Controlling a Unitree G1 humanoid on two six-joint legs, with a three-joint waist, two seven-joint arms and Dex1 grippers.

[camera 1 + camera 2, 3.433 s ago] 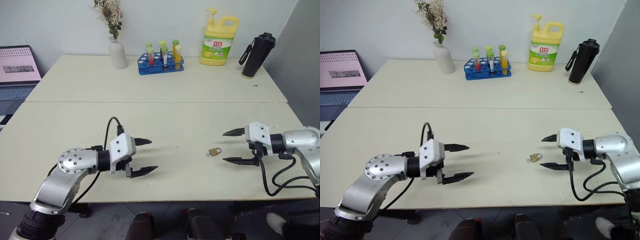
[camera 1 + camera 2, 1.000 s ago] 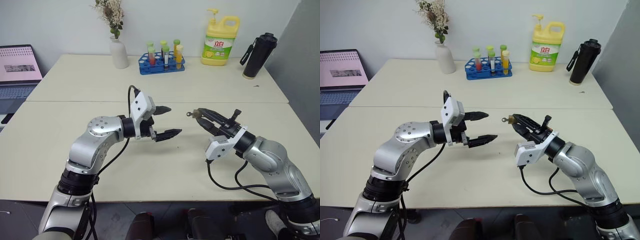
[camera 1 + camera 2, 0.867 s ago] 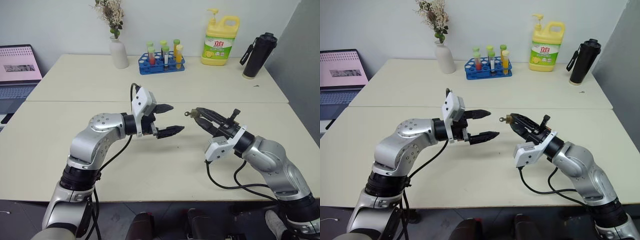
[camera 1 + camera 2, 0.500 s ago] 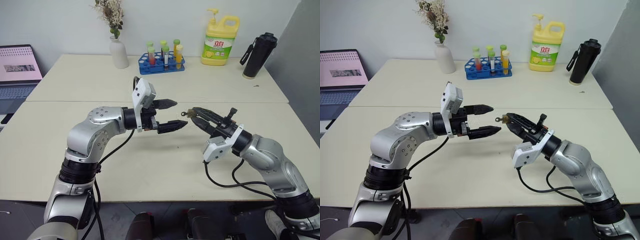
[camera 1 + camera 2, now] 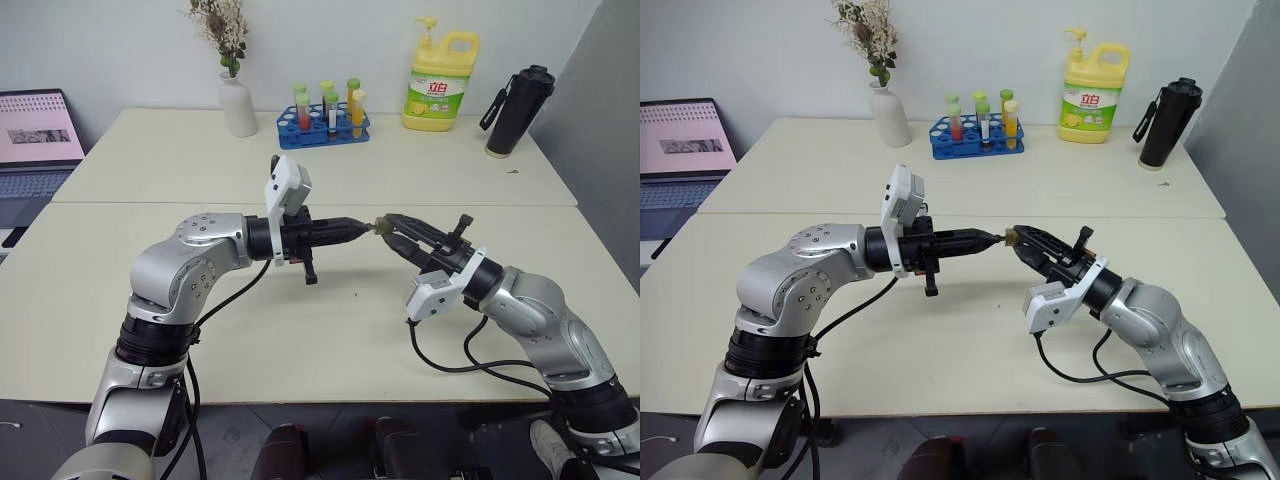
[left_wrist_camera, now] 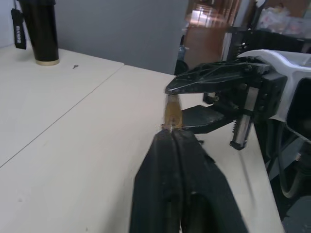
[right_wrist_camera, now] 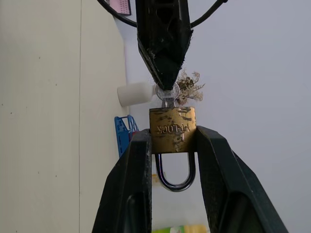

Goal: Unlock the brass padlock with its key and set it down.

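Above the table's middle, the small brass padlock [image 7: 172, 128] is pinched by its sides in my right gripper [image 7: 172, 138], shackle toward the wrist. The silvery key [image 7: 167, 95] sticks out of the padlock's base. My left gripper [image 5: 362, 229] points level at it from the left and is shut on the key head. The left wrist view shows its closed fingers [image 6: 165, 160] meeting the padlock [image 6: 172, 110] between the right gripper's fingers [image 6: 209, 77]. Both grippers hold the lock clear of the table [image 5: 300, 340].
Along the far edge stand a white vase of dried flowers [image 5: 237, 105], a blue rack of test tubes [image 5: 322, 125], a yellow detergent bottle [image 5: 437, 80] and a black flask [image 5: 516, 110]. A laptop [image 5: 38, 130] sits off the table's left.
My left gripper, open and apart from the padlock a second ago, has moved right to it and shut on the key. The right gripper has kept still with the padlock.
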